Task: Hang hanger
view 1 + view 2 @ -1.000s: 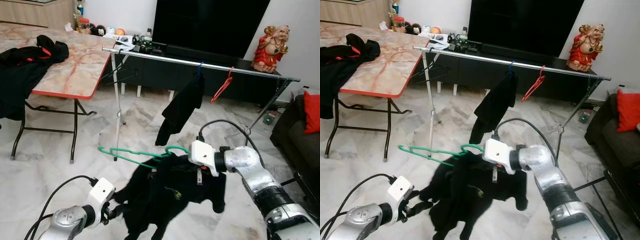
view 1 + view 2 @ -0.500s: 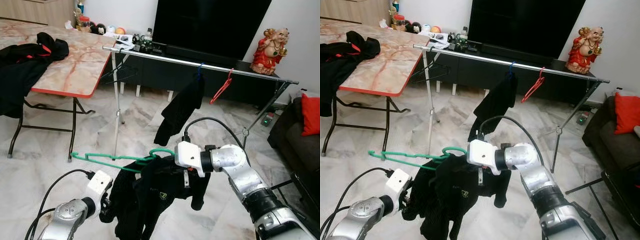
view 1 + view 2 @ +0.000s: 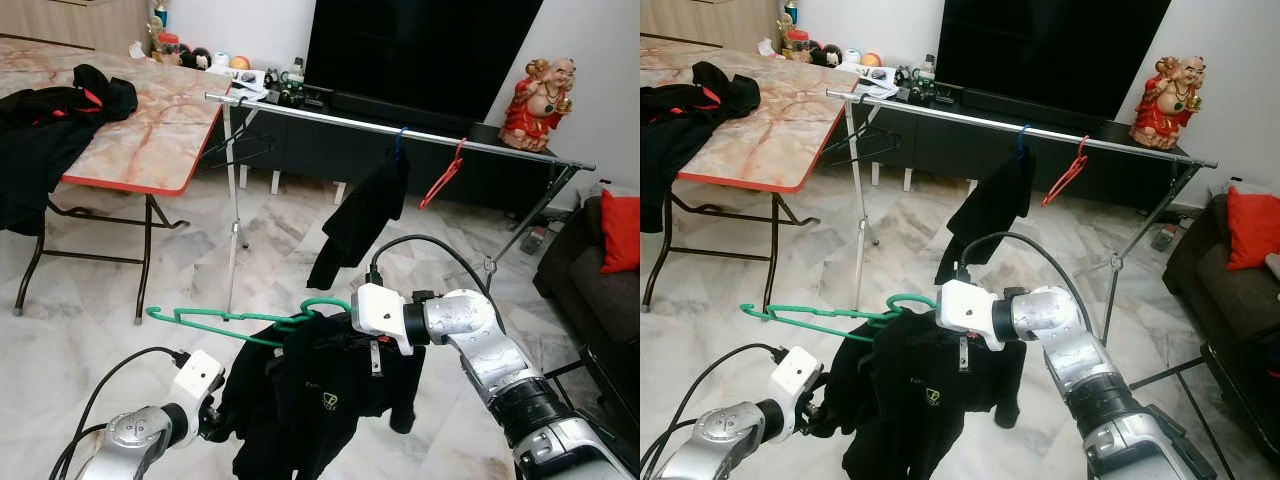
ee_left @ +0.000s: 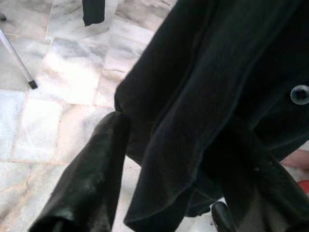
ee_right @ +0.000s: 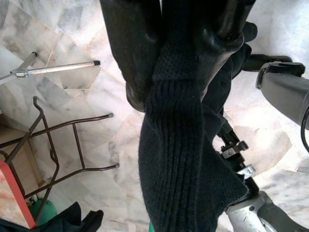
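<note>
A green hanger (image 3: pixel 232 320) carries a black shirt (image 3: pixel 325 385) that hangs low over the marble floor, in front of the metal clothes rail (image 3: pixel 330 118). My right gripper (image 3: pixel 348 322) is shut on the shirt's ribbed collar (image 5: pixel 176 125) at the hanger's hook end. My left gripper (image 3: pixel 217 425) sits low at the shirt's lower left edge. In the left wrist view its fingers (image 4: pixel 94 181) stand apart with a fold of the black cloth (image 4: pixel 193 111) between them.
On the rail hang a black garment (image 3: pixel 365 215), a red hanger (image 3: pixel 442 178) and a black hanger (image 3: pixel 238 150). A folding table (image 3: pixel 150 140) with dark clothes (image 3: pixel 50 115) stands left. A dark sofa with a red cushion (image 3: pixel 622 230) is right.
My right gripper has carried the hanger and shirt to the left, then held about still. The shirt now hangs straighter. My left gripper stays at its lower edge.
</note>
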